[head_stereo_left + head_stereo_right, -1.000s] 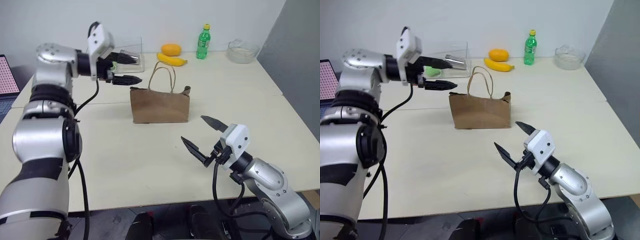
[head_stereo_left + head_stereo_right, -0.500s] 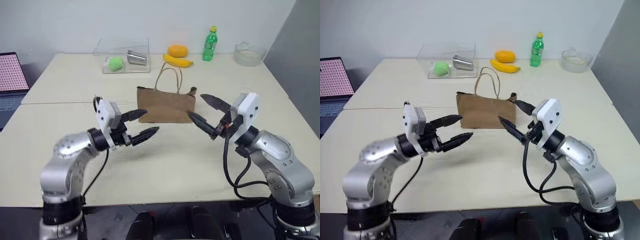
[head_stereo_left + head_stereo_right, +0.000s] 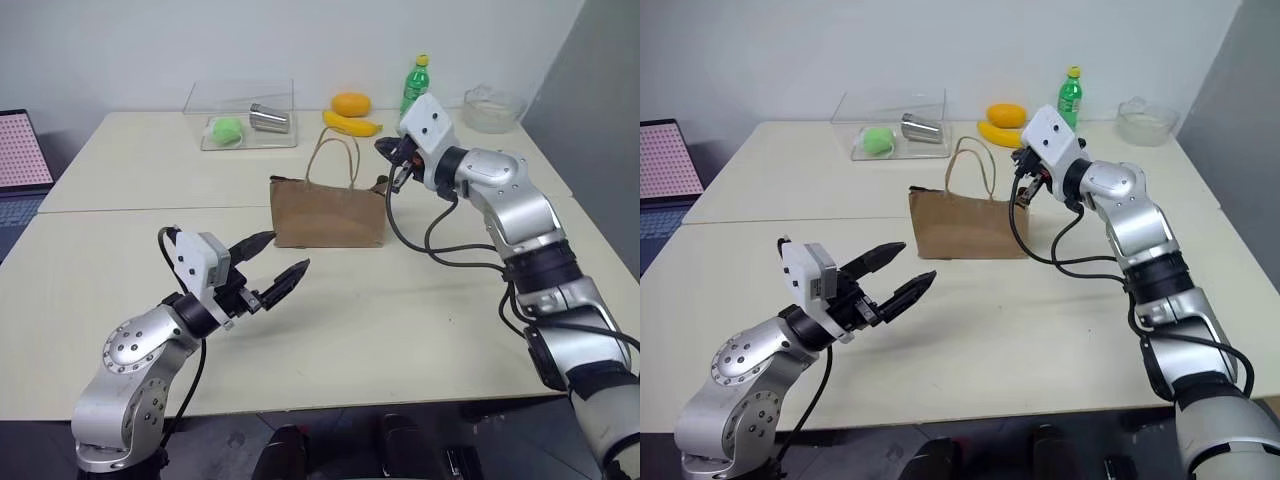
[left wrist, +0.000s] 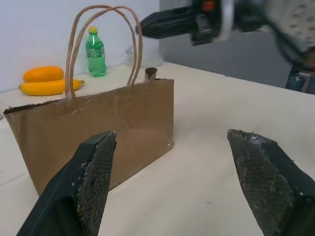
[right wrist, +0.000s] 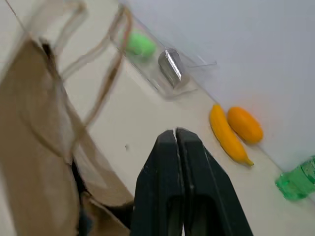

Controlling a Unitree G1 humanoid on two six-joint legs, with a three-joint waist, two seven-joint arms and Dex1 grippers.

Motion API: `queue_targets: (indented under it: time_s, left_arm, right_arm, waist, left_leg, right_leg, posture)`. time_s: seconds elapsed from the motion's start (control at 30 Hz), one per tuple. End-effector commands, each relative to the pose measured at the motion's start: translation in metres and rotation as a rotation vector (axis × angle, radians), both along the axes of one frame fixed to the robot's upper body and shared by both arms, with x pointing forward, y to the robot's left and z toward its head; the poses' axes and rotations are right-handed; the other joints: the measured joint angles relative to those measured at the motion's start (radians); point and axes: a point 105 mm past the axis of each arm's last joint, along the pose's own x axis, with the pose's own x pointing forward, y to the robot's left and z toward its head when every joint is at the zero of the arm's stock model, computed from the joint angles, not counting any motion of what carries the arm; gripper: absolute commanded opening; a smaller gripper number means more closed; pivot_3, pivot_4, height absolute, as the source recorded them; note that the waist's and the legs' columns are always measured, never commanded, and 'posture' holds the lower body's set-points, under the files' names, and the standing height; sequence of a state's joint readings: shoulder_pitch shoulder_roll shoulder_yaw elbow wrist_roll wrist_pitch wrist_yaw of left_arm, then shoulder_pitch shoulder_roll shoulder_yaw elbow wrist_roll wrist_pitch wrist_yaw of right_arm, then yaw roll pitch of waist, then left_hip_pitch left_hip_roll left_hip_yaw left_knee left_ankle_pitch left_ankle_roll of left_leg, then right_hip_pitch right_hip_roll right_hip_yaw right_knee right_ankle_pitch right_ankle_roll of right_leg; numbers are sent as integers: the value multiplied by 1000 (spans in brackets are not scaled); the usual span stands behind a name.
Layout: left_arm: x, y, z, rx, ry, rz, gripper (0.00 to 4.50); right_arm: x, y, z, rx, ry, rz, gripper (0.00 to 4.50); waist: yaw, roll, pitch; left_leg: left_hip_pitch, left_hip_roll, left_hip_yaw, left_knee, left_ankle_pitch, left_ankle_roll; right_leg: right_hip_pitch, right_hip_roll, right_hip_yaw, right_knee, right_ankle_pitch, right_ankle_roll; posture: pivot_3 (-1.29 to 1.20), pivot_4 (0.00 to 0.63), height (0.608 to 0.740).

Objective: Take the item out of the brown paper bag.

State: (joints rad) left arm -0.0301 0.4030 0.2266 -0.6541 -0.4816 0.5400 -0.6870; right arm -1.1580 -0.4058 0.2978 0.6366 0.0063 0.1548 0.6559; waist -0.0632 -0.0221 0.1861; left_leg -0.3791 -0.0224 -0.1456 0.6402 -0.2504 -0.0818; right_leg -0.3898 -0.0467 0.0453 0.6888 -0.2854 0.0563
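My right gripper (image 3: 1023,168), fingers pressed together and empty, hangs above the brown paper bag (image 3: 328,212)'s right end. Left gripper (image 3: 272,270) spread wide, well short. Item not visible, presumably inside. Risk: closed fingers snag handles, tipping unsecured bag.

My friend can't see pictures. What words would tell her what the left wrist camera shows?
A brown paper bag with two looped cord handles stands upright on a pale table, seen between the left gripper's two open black fingers. Above the bag's far end hangs the right gripper, shut. Behind sit a green bottle, a banana and an orange fruit.
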Motion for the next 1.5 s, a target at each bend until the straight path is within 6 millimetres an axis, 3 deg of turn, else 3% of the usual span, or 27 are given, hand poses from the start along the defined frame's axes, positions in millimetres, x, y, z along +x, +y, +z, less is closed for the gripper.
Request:
queue_targets:
  time_s: [0.03,0.17,0.3,0.43,0.7,0.83,0.93,1.13,1.23,1.37,1.5]
  left_arm:
    - [-5,-6,9,10,-55,-27,3797]
    - [-10,-8,7,24,-58,-50,3797]
    - [-15,-7,8,19,-56,-47,3797]
    - [-17,-7,3,40,-47,-37,3797]
    - [-35,10,-4,121,-17,-26,3797]
    - [-45,24,-4,185,7,-42,3797]
    - [-39,32,2,186,-1,-24,3797]
    - [-28,30,10,193,-44,-57,3797]
    - [-19,30,12,212,-68,-80,4339]
    - [-19,27,8,234,-58,-144,4475]
    - [-23,25,2,275,-64,-195,4475]
  right_arm:
    - [13,11,-2,-150,-32,26,49]
    - [7,20,-15,-218,67,148,49]
    - [-18,23,-25,-310,168,359,49]
    - [-32,21,-32,-320,228,444,49]
    - [-84,17,-64,-342,310,589,49]
    - [-105,21,-78,-331,326,615,49]
    - [-110,27,-73,-281,285,615,49]
    - [-133,20,-61,-183,245,605,49]
    - [-150,9,-76,-164,310,575,0]
    - [-154,5,-85,-154,316,517,0]
    - [-157,4,-75,-69,274,485,0]
  waist:
    - [-2,0,0]
    - [0,0,0]
    - [1,1,0]
    - [3,1,0]
    - [7,1,1]
    - [7,2,1]
    - [8,2,1]
    - [16,2,1]
    - [26,2,1]
    - [23,2,1]
    - [19,2,1]
  left_leg:
    - [0,0,0,-1,0,0]
    - [-1,0,-1,-4,0,0]
    - [-2,-1,-1,-6,0,0]
    - [-1,0,-2,-9,0,0]
    - [-1,0,-2,-9,0,0]
    - [0,1,-2,-10,0,0]
    - [0,0,-1,-9,0,0]
    - [-1,0,-2,-9,0,0]
    - [-1,0,-3,-10,0,-1]
    - [-1,0,-1,-10,0,0]
    - [-1,1,-1,-10,0,0]
  right_leg:
    - [0,0,0,-1,0,0]
    - [0,0,-1,-5,1,0]
    - [-1,-1,-1,-8,1,0]
    - [-1,-1,-2,-8,1,0]
    - [0,-1,-2,-9,1,0]
    - [0,-1,-2,-9,1,0]
    - [0,-1,-2,-9,1,0]
    - [0,-1,-3,-9,1,0]
    - [0,-1,-3,-10,1,0]
    - [0,-1,-2,-10,1,0]
    - [0,0,-2,-10,1,0]
  posture:
    - [0,150,740]
    - [0,150,740]
    - [0,150,740]
    - [0,150,740]
    - [0,150,740]
    - [0,150,740]
    - [0,150,740]
    - [0,150,740]
    - [0,150,740]
    - [0,150,740]
    - [0,150,740]
